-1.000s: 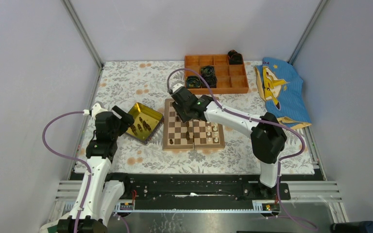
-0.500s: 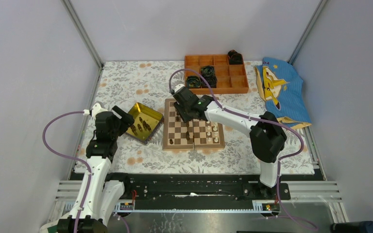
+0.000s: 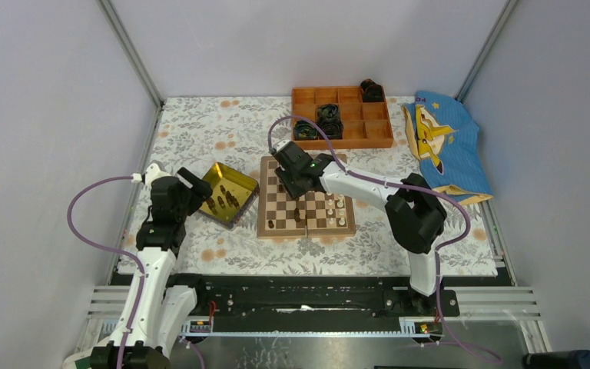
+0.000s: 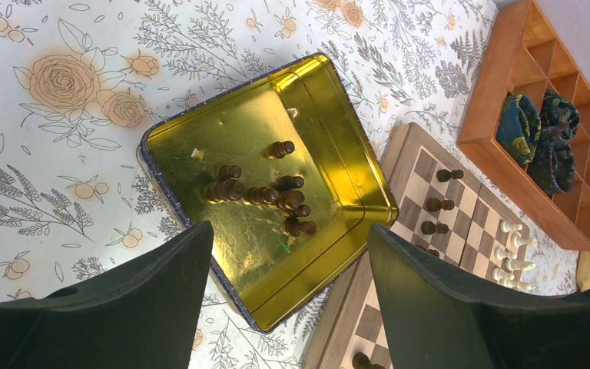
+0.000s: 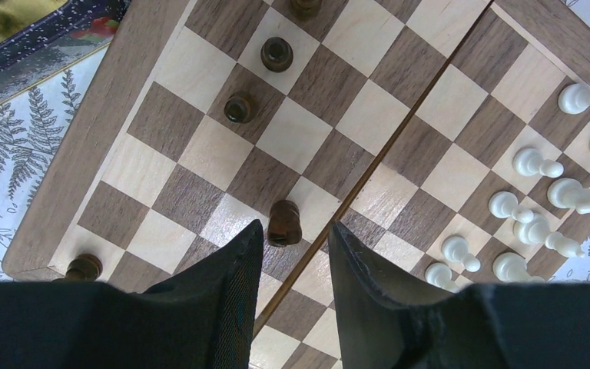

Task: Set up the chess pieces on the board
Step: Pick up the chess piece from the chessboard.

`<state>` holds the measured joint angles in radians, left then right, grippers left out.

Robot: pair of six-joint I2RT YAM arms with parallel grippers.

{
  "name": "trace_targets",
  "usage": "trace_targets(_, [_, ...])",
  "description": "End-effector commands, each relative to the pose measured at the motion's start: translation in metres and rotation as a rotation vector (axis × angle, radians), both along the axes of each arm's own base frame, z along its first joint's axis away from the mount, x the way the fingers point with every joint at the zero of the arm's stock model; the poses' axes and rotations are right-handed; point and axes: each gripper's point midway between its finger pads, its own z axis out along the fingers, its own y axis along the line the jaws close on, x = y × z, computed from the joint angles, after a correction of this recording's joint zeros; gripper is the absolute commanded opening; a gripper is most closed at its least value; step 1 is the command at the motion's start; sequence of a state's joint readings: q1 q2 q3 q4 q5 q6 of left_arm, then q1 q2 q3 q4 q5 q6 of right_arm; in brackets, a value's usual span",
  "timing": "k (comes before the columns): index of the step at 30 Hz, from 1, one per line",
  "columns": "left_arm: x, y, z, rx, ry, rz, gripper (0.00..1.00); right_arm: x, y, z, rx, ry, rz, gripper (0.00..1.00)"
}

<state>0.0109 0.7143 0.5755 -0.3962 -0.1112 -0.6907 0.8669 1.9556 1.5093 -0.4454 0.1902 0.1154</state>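
Left arm's fingers [image 4: 123, 307] spread wide; right arm's fingers [image 5: 200, 315] narrowly parted.

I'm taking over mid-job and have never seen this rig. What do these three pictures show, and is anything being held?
Two white robot arms work at a flowered table. The wide picture looks down from above; the other two come from a camera on each wrist. The left pincer hangs open over a gold tray of dark chessmen. The right pincer is over the board, jaws apart, a dark piece standing at its tips; nothing looks gripped. Pale pieces stand nearby.
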Motion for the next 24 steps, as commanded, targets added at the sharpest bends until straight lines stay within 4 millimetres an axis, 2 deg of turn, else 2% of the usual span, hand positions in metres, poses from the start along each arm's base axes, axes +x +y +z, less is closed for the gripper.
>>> trace_targets(1, [0.005, -0.004, 0.002, -0.015, -0.031, -0.013, 0.82, 0.005, 0.004, -0.001, 0.037, 0.005, -0.011, 0.44])
trace_targets(15, [0.005, -0.005, 0.001, -0.017, -0.028, -0.014, 0.82, 0.002, 0.003, -0.010, 0.035, 0.030, -0.010, 0.42])
trace_targets(24, [0.005, -0.005, 0.001, -0.016, -0.027, -0.014, 0.82, 0.002, 0.003, -0.013, 0.039, 0.038, -0.008, 0.33])
